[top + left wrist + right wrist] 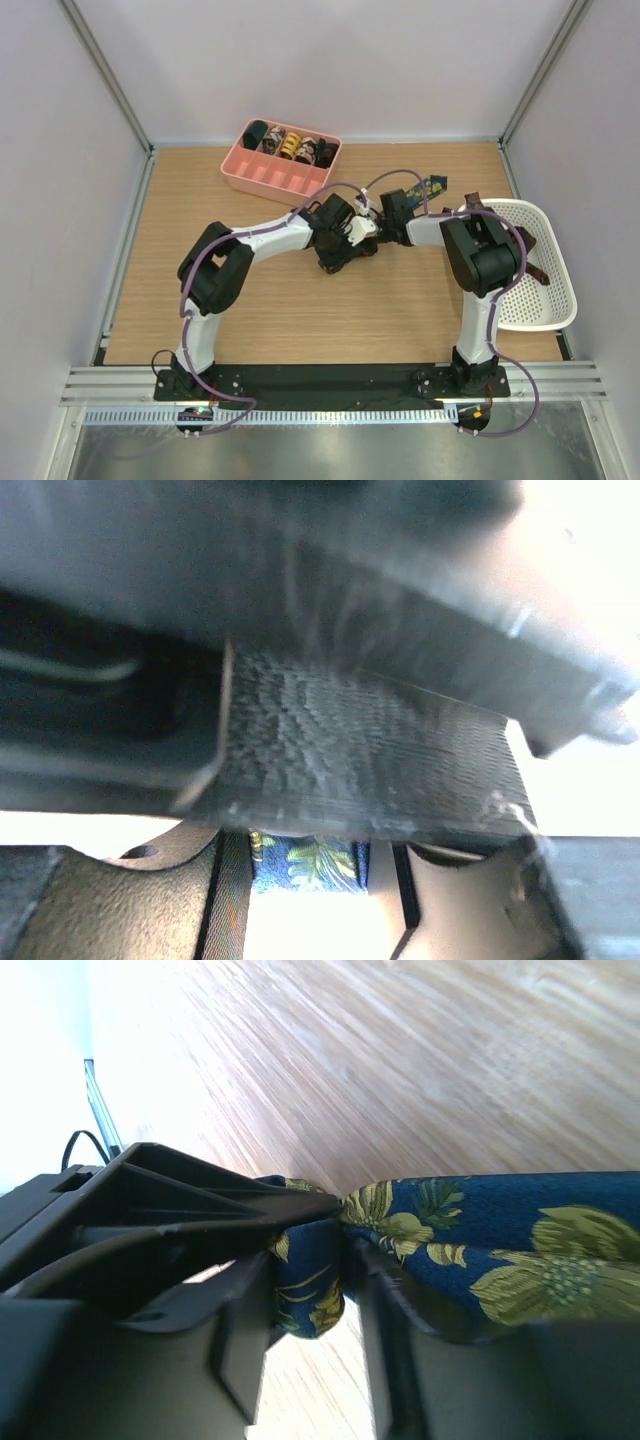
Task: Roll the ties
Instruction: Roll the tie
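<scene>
The robot is at the start of rolling one tie. The right gripper [335, 1270] is loosening its hold on the blue tie [500, 1250], the one with yellow-green flowers, and the cloth is bunched up between its two fingers. The tie is down on the table [300, 310], near the middle, and its pointed end sticks out behind the right arm toward the back. The left gripper [350, 248] is right next to the right one. Its own camera is too close and too blurry, and only a small bit of the blue tie shows in it, so it is not clear if that gripper is open or closed. It looks like the next move needs one gripper to keep its hold while the other turns the cloth round and round into a small, neat roll. The roll would likely go in the pink tray [262, 178] at the back, where rolled ties [290, 145] sit in a row. A white basket [545, 310] on the right has a dark tie [533, 262] in it. The table is light wood, and plain pale walls [60, 150] stand around it.
</scene>
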Robot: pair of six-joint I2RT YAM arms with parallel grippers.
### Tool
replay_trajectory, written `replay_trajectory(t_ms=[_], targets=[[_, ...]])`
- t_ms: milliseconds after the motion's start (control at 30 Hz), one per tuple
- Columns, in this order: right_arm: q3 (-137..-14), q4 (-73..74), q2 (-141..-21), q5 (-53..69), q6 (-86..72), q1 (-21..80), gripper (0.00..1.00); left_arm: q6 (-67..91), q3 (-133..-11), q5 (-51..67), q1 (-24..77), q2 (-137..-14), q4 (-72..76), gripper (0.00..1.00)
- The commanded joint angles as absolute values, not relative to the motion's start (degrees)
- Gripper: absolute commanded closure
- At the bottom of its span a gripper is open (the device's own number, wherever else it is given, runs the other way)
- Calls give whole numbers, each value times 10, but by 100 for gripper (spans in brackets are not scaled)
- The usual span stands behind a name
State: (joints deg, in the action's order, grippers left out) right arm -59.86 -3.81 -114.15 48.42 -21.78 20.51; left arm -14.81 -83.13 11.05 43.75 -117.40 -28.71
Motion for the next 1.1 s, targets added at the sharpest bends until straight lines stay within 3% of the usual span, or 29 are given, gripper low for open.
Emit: replay_trajectory(t_ms=[0,167,300,400,600,1067], targets=[[-607,-12,-1136,442,-203,209,49,-127,-825,75,432,-1206,-320,66],[-615,2,-1113,425,-215,209,39,-126,-820,75,432,-1206,-319,68],[-632,29,-1093,397,-232,204,37,-127,-811,75,432,-1201,-316,69],[-628,27,-1075,386,-248,197,38,-126,-809,77,433,-1201,-314,70],[-627,19,-1074,411,-261,196,50,-125,-814,82,439,-1208,-314,71],[-550,-90,-989,371,-356,126,51,-113,-813,61,457,-1217,-316,72]])
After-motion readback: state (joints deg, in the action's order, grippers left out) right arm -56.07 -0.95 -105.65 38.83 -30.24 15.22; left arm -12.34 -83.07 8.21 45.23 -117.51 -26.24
